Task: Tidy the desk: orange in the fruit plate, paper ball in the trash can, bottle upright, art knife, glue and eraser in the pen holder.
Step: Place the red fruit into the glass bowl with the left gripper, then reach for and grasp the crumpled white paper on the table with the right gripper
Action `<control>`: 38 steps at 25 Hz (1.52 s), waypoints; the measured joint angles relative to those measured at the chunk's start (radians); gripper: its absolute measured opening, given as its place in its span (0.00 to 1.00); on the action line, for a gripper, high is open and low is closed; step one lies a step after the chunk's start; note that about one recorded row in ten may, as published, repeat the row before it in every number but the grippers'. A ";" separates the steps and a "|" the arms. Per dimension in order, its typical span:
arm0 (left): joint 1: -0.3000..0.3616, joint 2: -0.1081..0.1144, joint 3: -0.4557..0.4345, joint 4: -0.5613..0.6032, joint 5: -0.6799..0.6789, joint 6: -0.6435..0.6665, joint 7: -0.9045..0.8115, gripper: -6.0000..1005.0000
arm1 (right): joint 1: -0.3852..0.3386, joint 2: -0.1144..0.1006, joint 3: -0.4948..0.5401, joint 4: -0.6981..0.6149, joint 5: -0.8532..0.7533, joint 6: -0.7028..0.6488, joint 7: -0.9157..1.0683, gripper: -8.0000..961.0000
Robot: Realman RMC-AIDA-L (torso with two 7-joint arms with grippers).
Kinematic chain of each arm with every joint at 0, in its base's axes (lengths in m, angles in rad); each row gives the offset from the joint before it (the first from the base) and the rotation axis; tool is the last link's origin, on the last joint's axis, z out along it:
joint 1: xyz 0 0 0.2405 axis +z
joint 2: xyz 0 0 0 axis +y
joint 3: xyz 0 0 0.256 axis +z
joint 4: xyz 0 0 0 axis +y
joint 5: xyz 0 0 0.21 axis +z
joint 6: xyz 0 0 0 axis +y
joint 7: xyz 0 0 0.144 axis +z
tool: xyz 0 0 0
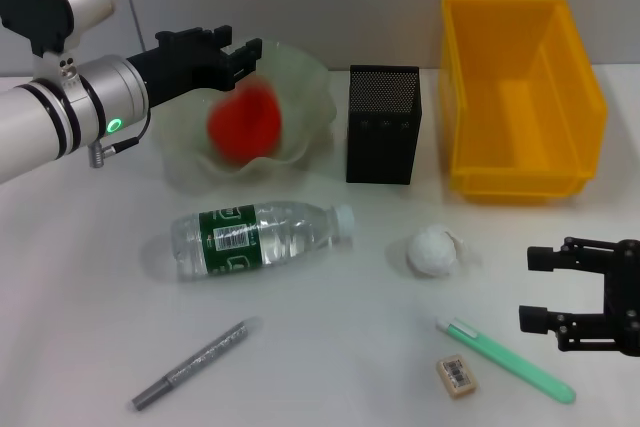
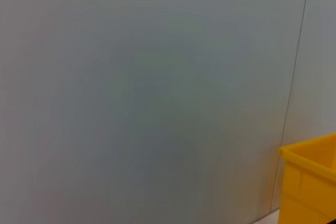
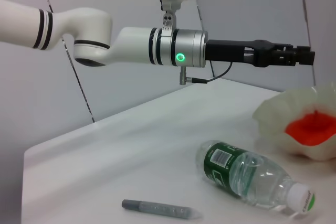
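The orange [image 1: 244, 122] lies in the pale translucent fruit plate [image 1: 310, 82] at the back left. Just above the plate's rim my left gripper [image 1: 235, 47] hovers, nearly closed and empty. The clear bottle [image 1: 258, 237] with a green label lies on its side mid-table. A white paper ball [image 1: 433, 250] sits right of it. The green art knife [image 1: 505, 359] and the eraser [image 1: 456, 375] lie at the front right, and a grey glue pen [image 1: 190, 365] at the front left. My right gripper [image 1: 545, 292] hovers open beside the knife.
A black mesh pen holder [image 1: 383, 125] stands behind the bottle's cap. At the back right is the yellow trash bin [image 1: 520, 162], whose corner also shows in the left wrist view [image 2: 310, 182]. The right wrist view shows the left arm [image 3: 173, 53], the plate [image 3: 273, 111] and the bottle [image 3: 247, 179].
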 joint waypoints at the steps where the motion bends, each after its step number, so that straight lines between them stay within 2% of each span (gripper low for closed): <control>1: 0.000 0.000 0.000 0.000 0.000 0.000 0.000 0.25 | 0.003 0.000 0.000 0.004 0.000 0.001 0.000 0.82; 7: 0.018 0.004 0.001 0.011 0.000 0.055 0.001 0.39 | 0.019 0.002 0.002 0.009 0.001 0.001 0.000 0.82; 8: 0.042 0.008 0.002 0.044 0.000 0.145 -0.004 0.41 | 0.024 0.002 0.005 0.008 0.001 0.002 0.002 0.82; 11: 0.093 0.011 0.009 0.109 0.000 0.319 -0.007 0.58 | 0.035 0.002 0.005 -0.001 0.001 0.016 0.029 0.82; 13: 0.093 0.011 0.009 0.109 0.000 0.319 -0.007 0.71 | 0.046 0.002 0.001 -0.031 -0.001 0.032 0.082 0.82; 14: 0.191 0.013 0.044 0.217 0.001 0.580 -0.015 0.78 | 0.052 0.002 -0.001 -0.057 -0.004 0.038 0.117 0.82; 15: 0.191 0.013 0.044 0.217 0.001 0.580 -0.015 0.78 | 0.057 0.002 -0.003 -0.079 -0.006 0.040 0.147 0.82; 16: 0.219 0.014 0.050 0.242 0.001 0.637 -0.026 0.79 | 0.062 0.002 -0.006 -0.108 -0.007 0.040 0.181 0.82; 19: 0.219 0.014 0.050 0.242 0.001 0.637 -0.026 0.80 | 0.073 0.001 -0.046 -0.201 -0.014 0.048 0.282 0.82; 20: 0.300 0.018 0.055 0.281 0.004 0.798 -0.040 0.80 | 0.079 -0.001 -0.070 -0.235 -0.031 0.053 0.326 0.82; 21: 0.346 0.019 0.062 0.302 0.010 0.877 -0.029 0.80 | 0.087 -0.001 -0.094 -0.265 -0.052 0.058 0.368 0.82; 23: 0.404 0.020 0.089 0.334 0.019 0.955 -0.009 0.80 | 0.117 -0.005 -0.146 -0.327 -0.128 0.066 0.478 0.82; 27: 0.447 0.020 0.133 0.354 0.021 1.004 -0.002 0.80 | 0.210 -0.010 -0.249 -0.395 -0.292 0.077 0.661 0.82; 28: 0.484 0.021 0.170 0.369 0.023 1.035 0.000 0.80 | 0.230 -0.010 -0.274 -0.402 -0.329 0.080 0.699 0.82; 31: 0.512 0.021 0.189 0.375 0.024 1.043 0.001 0.80 | 0.289 -0.008 -0.341 -0.411 -0.423 0.092 0.803 0.82; 38: 0.536 0.022 0.191 0.375 0.025 1.043 0.013 0.80 | 0.370 0.001 -0.518 -0.365 -0.528 0.202 0.994 0.82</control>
